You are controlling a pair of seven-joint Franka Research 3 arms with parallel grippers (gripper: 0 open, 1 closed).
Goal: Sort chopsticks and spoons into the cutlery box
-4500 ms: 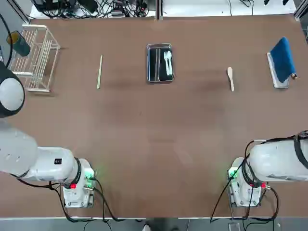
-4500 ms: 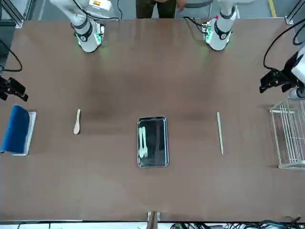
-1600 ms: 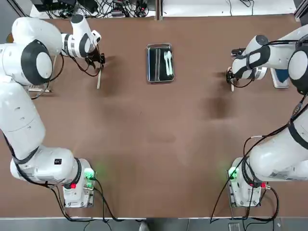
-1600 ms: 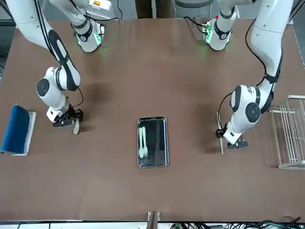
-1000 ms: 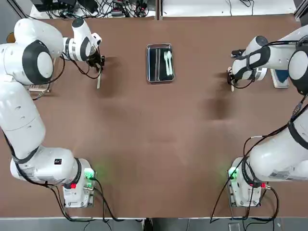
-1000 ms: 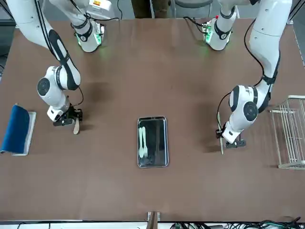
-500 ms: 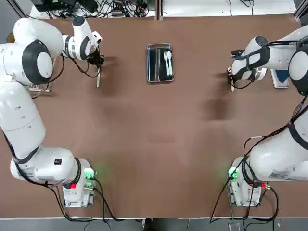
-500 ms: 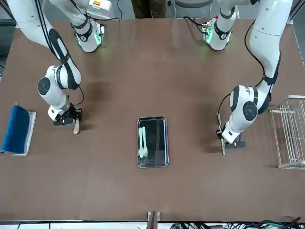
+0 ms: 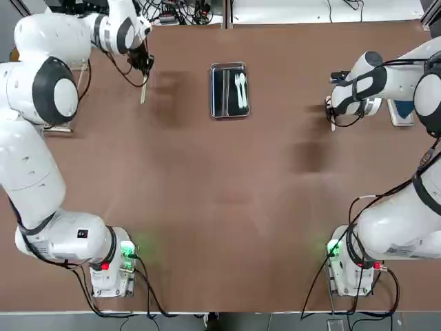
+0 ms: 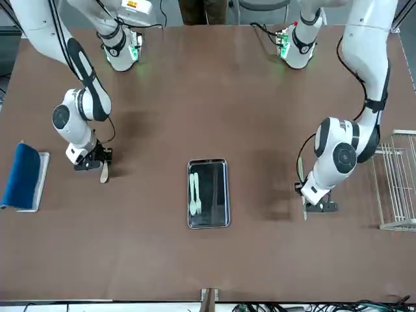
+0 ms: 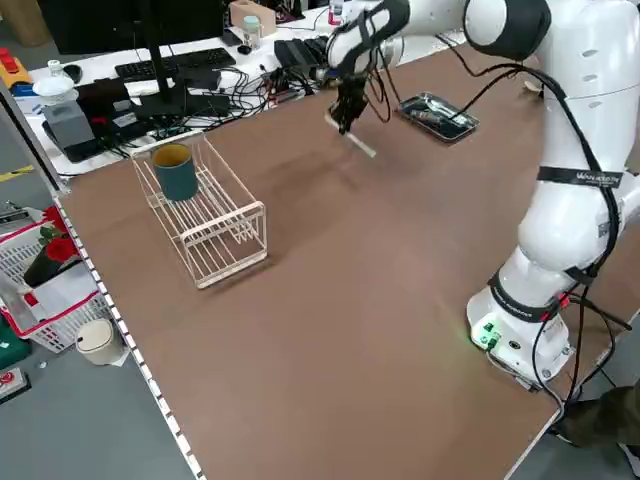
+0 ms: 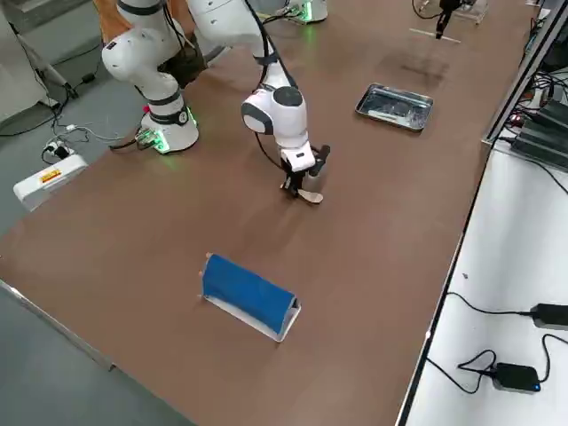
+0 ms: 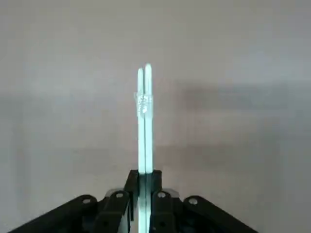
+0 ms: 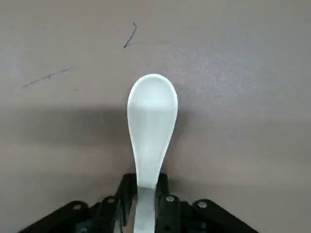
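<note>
My left gripper point(image 9: 144, 67) is shut on one end of the chopsticks point(image 9: 143, 88) and holds them above the table at the far left, their shadow beside them. The left wrist view shows both sticks point(image 13: 144, 116) reaching out from the closed fingers. At the far right, my right gripper point(image 9: 331, 108) stands low over the cream-beige spoon point(image 9: 331, 122). Its fingers are shut on the handle, and the bowl point(image 14: 152, 104) rests on the table. The cutlery box point(image 9: 213, 89), a shiny metal tray, lies between the two arms with a white fork and a white spoon in one side.
A white wire rack point(image 11: 210, 215) with a teal cup point(image 11: 177, 172) stands at the table's left edge. A grey tray with a blue item point(image 12: 248, 293) sits at the right edge. Cables and a keyboard lie beyond the far edge.
My left gripper has risen with the chopsticks and shifted toward the far edge. My right gripper's fingers have closed on the spoon's handle without the arm moving.
</note>
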